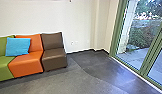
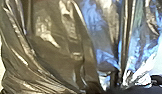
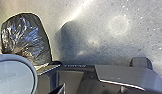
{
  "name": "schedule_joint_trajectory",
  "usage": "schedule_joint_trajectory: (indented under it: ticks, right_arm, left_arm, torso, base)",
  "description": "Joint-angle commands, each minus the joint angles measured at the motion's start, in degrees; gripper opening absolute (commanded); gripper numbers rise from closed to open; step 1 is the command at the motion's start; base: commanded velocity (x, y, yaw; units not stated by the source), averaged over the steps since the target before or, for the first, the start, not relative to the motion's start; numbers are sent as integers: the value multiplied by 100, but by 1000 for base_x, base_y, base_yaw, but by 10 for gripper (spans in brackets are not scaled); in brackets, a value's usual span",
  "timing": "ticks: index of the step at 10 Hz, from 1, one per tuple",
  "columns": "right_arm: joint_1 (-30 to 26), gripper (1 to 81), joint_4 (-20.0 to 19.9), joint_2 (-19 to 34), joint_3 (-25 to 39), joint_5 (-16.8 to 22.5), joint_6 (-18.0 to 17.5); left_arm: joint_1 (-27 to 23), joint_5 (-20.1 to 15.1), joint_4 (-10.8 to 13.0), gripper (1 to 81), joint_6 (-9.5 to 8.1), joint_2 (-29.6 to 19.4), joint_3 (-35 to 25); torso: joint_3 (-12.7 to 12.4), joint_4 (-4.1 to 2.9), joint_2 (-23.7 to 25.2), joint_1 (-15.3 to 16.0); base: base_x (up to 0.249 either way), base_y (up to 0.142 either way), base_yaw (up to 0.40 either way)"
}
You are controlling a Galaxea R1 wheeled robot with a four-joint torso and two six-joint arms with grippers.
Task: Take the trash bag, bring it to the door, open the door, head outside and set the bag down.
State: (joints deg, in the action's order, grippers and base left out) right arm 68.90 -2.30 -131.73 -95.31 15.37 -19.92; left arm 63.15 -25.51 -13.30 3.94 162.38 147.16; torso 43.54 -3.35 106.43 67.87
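The left hand (image 2: 114, 86) seems closed on the bag (image 2: 57, 50), beside the base (image 3: 122, 77); the right hand's state I cannot tell. Rubbing against the door frame (image 1: 117, 30) could tear the plastic.

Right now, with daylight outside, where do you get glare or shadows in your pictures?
Head view: bright daylight beyond the green-framed glass, a bluish sheen on the smooth dark floor; left wrist view: blue and white glints over the trash bag; right wrist view: similar glints on the bag, a dark shadow and a pale streak across the speckled grey floor.
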Motion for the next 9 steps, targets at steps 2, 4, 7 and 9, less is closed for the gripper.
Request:
schedule_joint_trajectory:
  ticks: [2,4,7,9]
  right_arm:
    - [155,811,204,-329,-398,-254,67]
    - [208,811,239,-462,-453,-263,94]
    - [200,811,248,-480,-418,-263,94]
    - [173,811,248,-480,-435,-263,94]
  left_arm:
    - [0,91,82,10,318,-65,-21]
    - [53,91,82,10,318,-74,-21]
    - [45,247,21,10,275,-82,23]
    - [-69,294,-163,10,257,-91,111]
  torso:
    - [0,0,-748,-483]
    - [-233,0,-1124,-726]
    - [-410,0,-1749,-1134]
    - [-562,0,-2146,-1390]
  base:
    - [0,0,0]
    - [0,0,0]
    - [0,0,0]
    - [0,0,0]
